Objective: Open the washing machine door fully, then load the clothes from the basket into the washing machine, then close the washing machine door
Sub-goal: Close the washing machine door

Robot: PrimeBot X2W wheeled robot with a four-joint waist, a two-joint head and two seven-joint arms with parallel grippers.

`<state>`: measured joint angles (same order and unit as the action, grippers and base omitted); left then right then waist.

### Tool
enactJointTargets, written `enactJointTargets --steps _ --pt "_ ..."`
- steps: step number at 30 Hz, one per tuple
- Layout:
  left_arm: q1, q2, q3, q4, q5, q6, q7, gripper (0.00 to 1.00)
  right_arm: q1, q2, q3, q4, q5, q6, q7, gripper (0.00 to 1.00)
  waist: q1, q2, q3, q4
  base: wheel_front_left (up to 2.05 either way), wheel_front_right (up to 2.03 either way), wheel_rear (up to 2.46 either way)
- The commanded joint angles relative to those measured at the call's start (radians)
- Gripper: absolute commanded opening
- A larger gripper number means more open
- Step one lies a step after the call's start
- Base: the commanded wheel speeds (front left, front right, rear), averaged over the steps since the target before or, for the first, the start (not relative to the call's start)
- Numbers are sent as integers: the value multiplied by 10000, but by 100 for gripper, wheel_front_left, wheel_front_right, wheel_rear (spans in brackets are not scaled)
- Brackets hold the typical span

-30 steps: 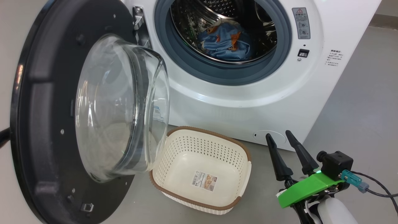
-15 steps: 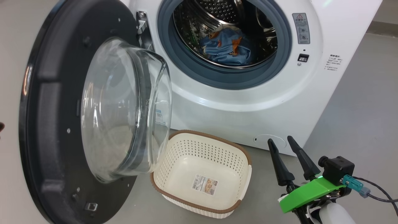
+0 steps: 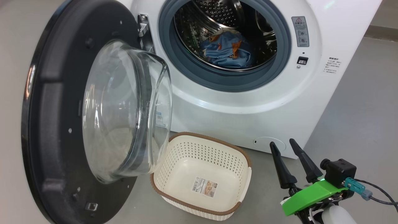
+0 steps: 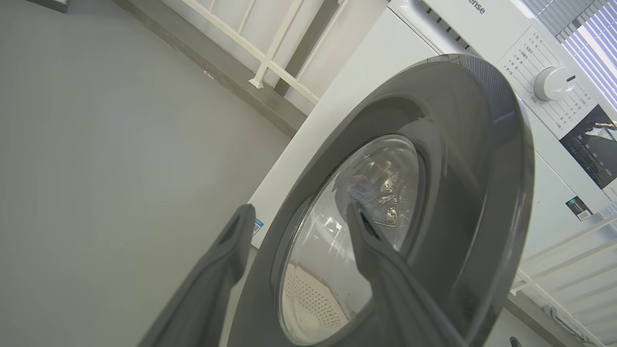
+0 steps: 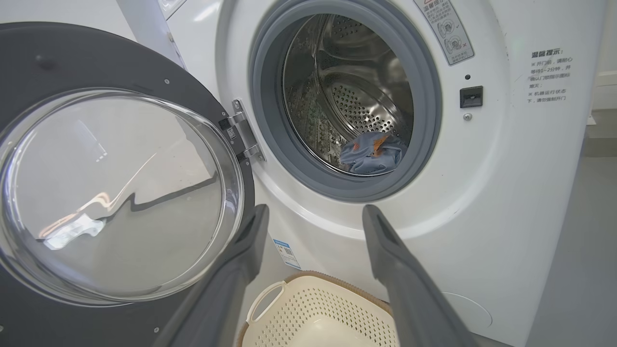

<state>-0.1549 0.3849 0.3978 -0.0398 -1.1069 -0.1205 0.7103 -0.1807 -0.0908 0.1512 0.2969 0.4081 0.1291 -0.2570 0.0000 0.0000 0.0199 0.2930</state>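
The washing machine [image 3: 233, 112] stands with its door [image 3: 46, 124] swung wide to the left, the glass bowl facing me. Inside the steel drum lies the light blue part of the clothes [image 3: 225, 51], printed with orange figures and also seen at the drum's bottom, clothes [image 5: 371, 154]. The basket [image 3: 205, 137] sits on the floor below the opening with only a label in it. My right gripper [image 3: 283, 143] is open and holds nothing, right of the basket. My left gripper [image 4: 299, 212] is open on the outer side of the door [image 4: 458, 168], with nothing between its fingers.
Grey floor runs to the right of the machine and around the basket. A white railing [image 4: 270, 53] and a wall stand beyond the machine's far side. The control dial [image 4: 552, 83] is at the machine's top. A cable [image 3: 377, 193] trails from my right wrist.
My left gripper has gone from shut to open, and the dark tip at the head view's left edge by the door has left the picture. The camera shifted slightly. My right gripper stays put.
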Motion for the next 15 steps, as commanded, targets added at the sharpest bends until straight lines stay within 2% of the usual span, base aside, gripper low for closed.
enactJointTargets --steps 1,8,15 --pt "109 574 166 -386 150 -97 -598 100 -48 3 264 -294 75 16 -48 100 0 0 -8 13 0 0 0" --pt "1369 851 -907 -104 737 -100 -3757 100 -28 -18 389 -338 64 16 -48 100 0 0 -29 191 0 0 0" --pt "1880 971 -1916 555 1073 -100 -6151 100 -61 -90 492 -347 82 16 -48 100 0 0 -38 437 0 0 0"
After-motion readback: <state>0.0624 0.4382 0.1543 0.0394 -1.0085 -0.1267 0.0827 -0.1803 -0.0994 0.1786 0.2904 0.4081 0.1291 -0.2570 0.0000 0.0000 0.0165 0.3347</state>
